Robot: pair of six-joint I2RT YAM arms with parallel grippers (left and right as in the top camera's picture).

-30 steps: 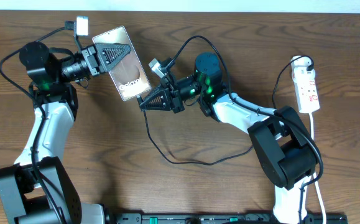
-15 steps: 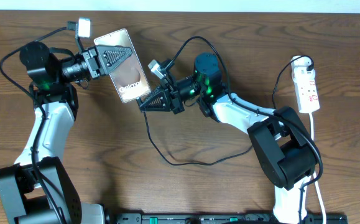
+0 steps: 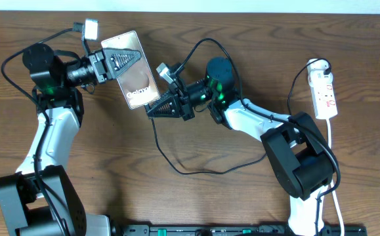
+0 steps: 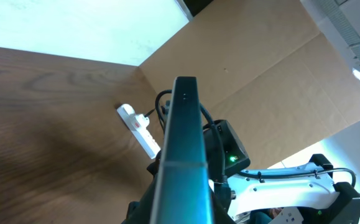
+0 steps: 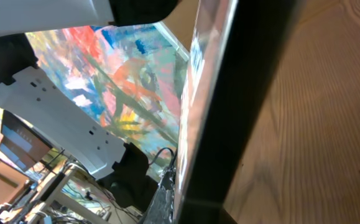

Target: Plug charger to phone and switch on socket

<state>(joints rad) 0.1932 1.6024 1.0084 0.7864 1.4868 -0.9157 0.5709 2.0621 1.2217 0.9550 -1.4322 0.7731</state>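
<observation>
My left gripper (image 3: pixel 114 60) is shut on the top end of the phone (image 3: pixel 139 82) and holds it above the table, its "Galaxy" face up in the overhead view. The left wrist view shows the phone (image 4: pixel 183 149) edge-on. My right gripper (image 3: pixel 151 110) is shut on the tip end of the charger, right at the phone's lower edge; the connector itself is hidden. The thin black charger cable (image 3: pixel 196 170) loops down over the table. In the right wrist view the phone's dark edge (image 5: pixel 248 93) runs down the middle of the frame. The white socket (image 3: pixel 325 88) lies at the far right.
The socket (image 4: pixel 137 126) with its white plug also shows in the left wrist view, before a cardboard wall (image 4: pixel 260 74). The socket's white cord (image 3: pixel 332 141) runs down the right side. A black rail (image 3: pixel 242 229) lies along the table's front edge.
My left gripper has shifted the phone slightly right and down, closer to my right gripper. The right arm has hardly moved.
</observation>
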